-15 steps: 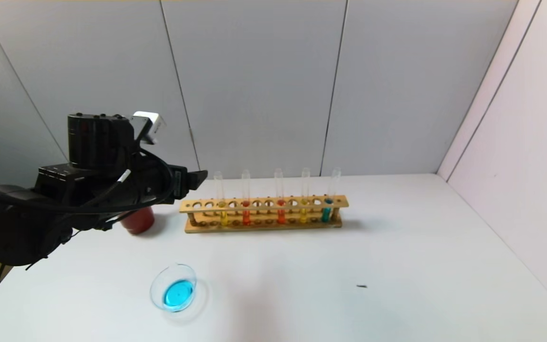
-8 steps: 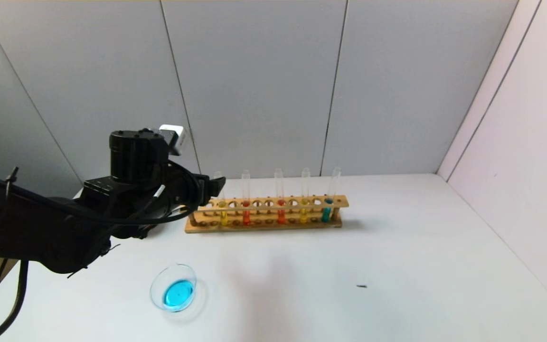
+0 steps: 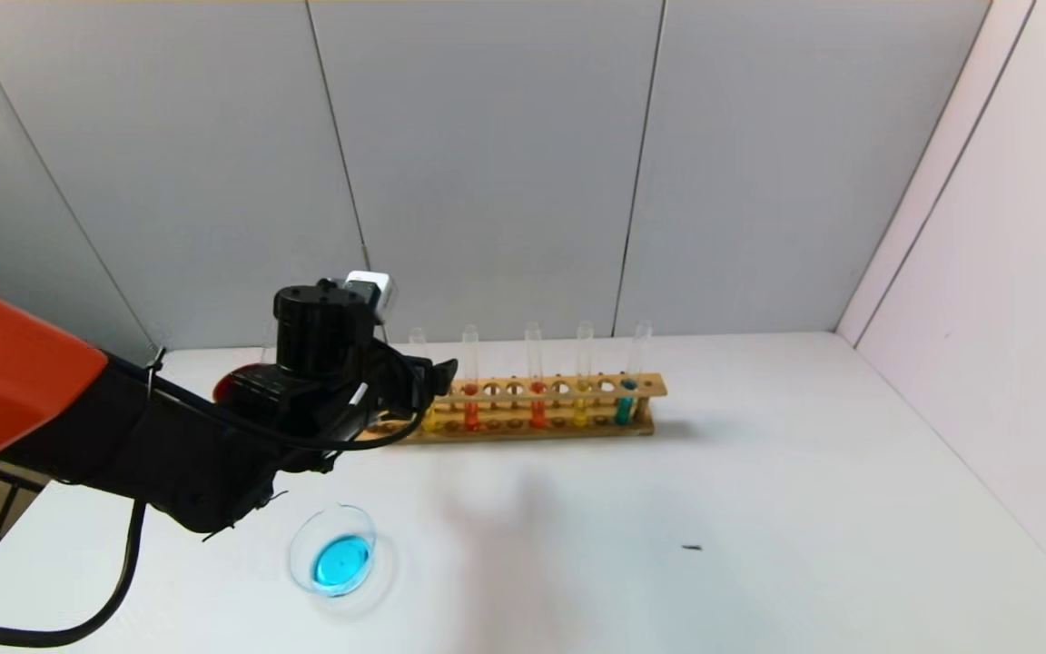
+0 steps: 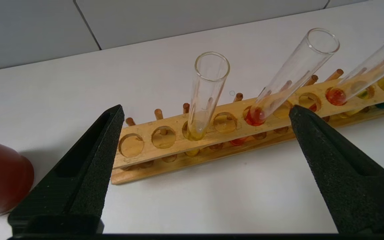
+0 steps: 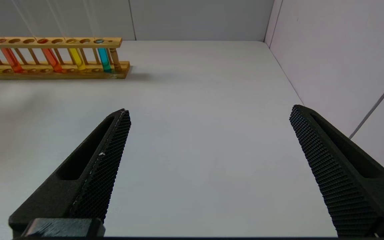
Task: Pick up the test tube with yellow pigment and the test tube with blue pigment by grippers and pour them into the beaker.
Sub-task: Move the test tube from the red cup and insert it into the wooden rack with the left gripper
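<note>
From my head camera, my left hand [image 3: 437, 372] reaches over the white desk [image 3: 759, 472] to the left end of the wooden rack [image 3: 523, 409], just in front of the test tube with yellow pigment [image 3: 419, 377] standing there; the test tube with blue pigment [image 3: 629, 386] stands at the rack's right end, and the beaker [image 3: 334, 549], holding blue liquid, sits on the desk nearer to me, well apart from the rack. A dark red cup [image 3: 232, 386] peeks out behind my arm. From my left wrist, my left hand [image 4: 205, 111] is spread wide and holds nothing, with the yellow tube [image 4: 205, 96] upright between its fingers [image 4: 92, 156] but apart from both, an orange-red tube [image 4: 285, 80] beside it. From my right wrist, my right hand [image 5: 208, 111] is spread wide and empty over bare desk, the rack far off.
</note>
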